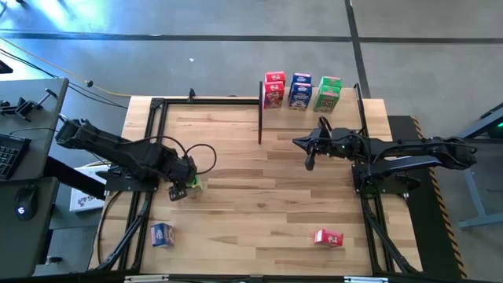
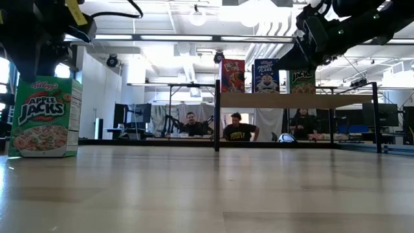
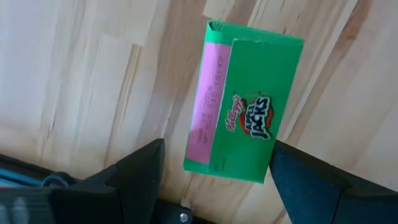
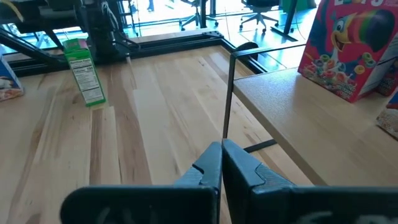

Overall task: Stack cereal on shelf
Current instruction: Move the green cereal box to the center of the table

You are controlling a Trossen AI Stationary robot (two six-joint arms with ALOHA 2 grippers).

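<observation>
- Right now I have the left end effector (image 1: 182,187) directly over the green Apple Jacks box (image 3: 244,135), which stands upright on the counter (image 1: 259,212) at its left side. From the left wrist view my fingers (image 3: 140,180) sit spread on either side of the box top with a gap each side, so they are open and hold nothing; I judge I am lined up this way to close on its broad faces.
- Meanwhile the right end effector (image 1: 310,153) hangs in the air just in front of the shelf (image 4: 298,124), its fingers pressed together and empty. I judge it waits there, clear of the boxes.
- On the shelf at the counter's far edge, cereal already stands two deep: two red boxes (image 1: 273,89), two blue boxes (image 1: 300,90) and two green boxes (image 1: 328,93), fronts facing the low camera.
- Still loose near the counter's front edge lie a blue box (image 1: 162,233) on the left and a red box (image 1: 328,237) on the right, well apart from the shelf.
</observation>
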